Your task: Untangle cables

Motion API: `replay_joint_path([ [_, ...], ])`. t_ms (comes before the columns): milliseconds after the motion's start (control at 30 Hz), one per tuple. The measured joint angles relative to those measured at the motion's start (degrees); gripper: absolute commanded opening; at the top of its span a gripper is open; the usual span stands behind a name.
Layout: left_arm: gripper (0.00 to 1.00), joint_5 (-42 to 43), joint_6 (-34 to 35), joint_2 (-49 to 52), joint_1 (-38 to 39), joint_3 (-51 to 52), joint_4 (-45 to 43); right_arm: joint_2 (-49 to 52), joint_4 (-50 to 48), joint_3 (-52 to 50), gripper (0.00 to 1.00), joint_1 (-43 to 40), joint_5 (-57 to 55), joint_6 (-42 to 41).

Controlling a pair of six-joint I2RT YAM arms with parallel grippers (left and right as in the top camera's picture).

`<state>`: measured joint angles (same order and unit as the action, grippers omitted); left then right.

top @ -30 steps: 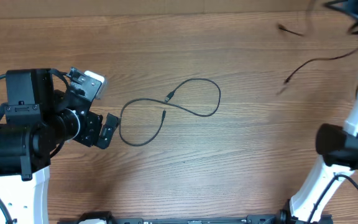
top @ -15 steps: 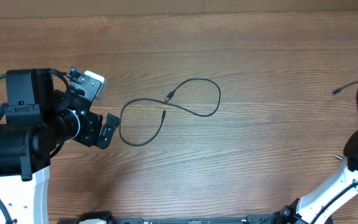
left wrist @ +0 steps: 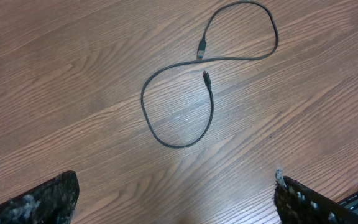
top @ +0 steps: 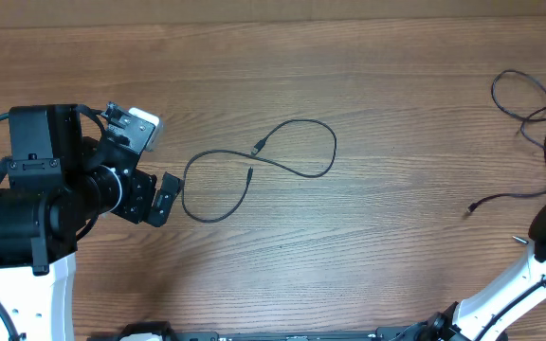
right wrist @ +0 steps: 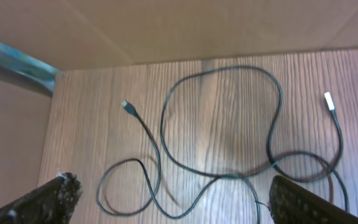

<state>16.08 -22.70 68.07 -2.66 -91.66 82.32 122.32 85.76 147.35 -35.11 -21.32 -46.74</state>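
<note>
One thin black cable (top: 282, 161) lies in a loose figure-eight at the table's middle, both plug ends close together near the crossing (left wrist: 202, 48). My left gripper (left wrist: 176, 205) is open above bare wood just short of that loop, touching nothing. A second cable (top: 529, 99) sprawls in loops at the far right edge, one plug (top: 470, 208) pointing left. In the right wrist view this cable (right wrist: 222, 124) shows a silvery tip (right wrist: 329, 101) and a dark plug (right wrist: 128, 107). My right gripper (right wrist: 179, 205) is open over its strands and holds nothing.
A brown cardboard wall (right wrist: 185, 28) rises behind the right-hand cable, with a bluish metal bar (right wrist: 17, 62) at its left. The left arm's bulky black body (top: 45, 189) fills the table's left side. The right arm's white link (top: 510, 284) comes up from the bottom right corner.
My right gripper has opened and let the second cable go; the cable, earlier hanging in the far right corner, now lies in loops by the right edge. The left arm and middle cable are unmoved.
</note>
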Motion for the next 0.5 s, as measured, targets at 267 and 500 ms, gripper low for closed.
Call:
replay_joint_path([
  [267,1.00,0.00,0.00,0.00,0.00,0.00,0.00,0.00,2.23,0.00,1.00,5.44,24.52,21.86],
  [500,1.00,0.00,0.00,0.00,0.00,0.00,0.00,-0.02,4.61,-1.03,1.00,19.17,28.94,30.53],
])
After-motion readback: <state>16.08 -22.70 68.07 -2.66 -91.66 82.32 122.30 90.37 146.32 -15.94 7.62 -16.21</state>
